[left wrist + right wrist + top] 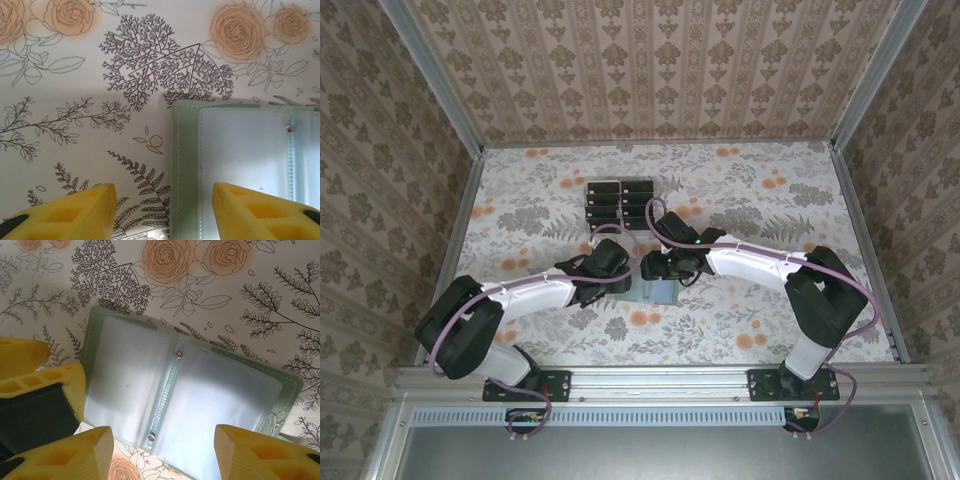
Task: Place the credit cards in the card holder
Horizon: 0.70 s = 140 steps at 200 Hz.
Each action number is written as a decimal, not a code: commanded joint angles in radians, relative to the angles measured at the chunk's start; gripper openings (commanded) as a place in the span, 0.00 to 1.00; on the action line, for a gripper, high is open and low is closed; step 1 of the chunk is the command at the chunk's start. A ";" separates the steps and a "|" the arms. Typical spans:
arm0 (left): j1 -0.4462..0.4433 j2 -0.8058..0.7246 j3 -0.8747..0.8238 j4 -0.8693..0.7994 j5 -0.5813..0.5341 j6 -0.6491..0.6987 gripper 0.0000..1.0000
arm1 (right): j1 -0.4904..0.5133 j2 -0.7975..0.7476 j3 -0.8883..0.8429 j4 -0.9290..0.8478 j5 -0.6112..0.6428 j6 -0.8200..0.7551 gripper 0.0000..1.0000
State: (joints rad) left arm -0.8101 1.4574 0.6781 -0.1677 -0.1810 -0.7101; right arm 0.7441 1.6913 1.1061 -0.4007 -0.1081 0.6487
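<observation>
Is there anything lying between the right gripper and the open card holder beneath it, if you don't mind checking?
Nothing visible lies between them: the right gripper hangs open over the card holder, which lies open and empty. The left gripper, also open, straddles one edge of it.

Card holder (658, 292) mostly hidden in top view; credit cards (620, 203) too small to count.

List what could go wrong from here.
1. The open left pincer and open right pincer crowd over the open grey-green card holder with clear plastic sleeves; they may collide.
2. Neither grips it, so a nudge could slide it or fold it shut.
</observation>
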 commanded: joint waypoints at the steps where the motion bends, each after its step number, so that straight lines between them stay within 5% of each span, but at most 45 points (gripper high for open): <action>1: 0.005 0.015 0.011 -0.028 -0.020 0.007 0.54 | -0.003 0.022 -0.002 -0.025 0.016 -0.026 0.56; 140: -0.018 0.060 -0.032 -0.021 -0.027 -0.035 0.52 | -0.004 0.105 -0.031 0.003 0.016 -0.026 0.57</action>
State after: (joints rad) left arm -0.8188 1.4975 0.6659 -0.1764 -0.1997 -0.7223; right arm 0.7441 1.7584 1.0969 -0.3996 -0.1043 0.6270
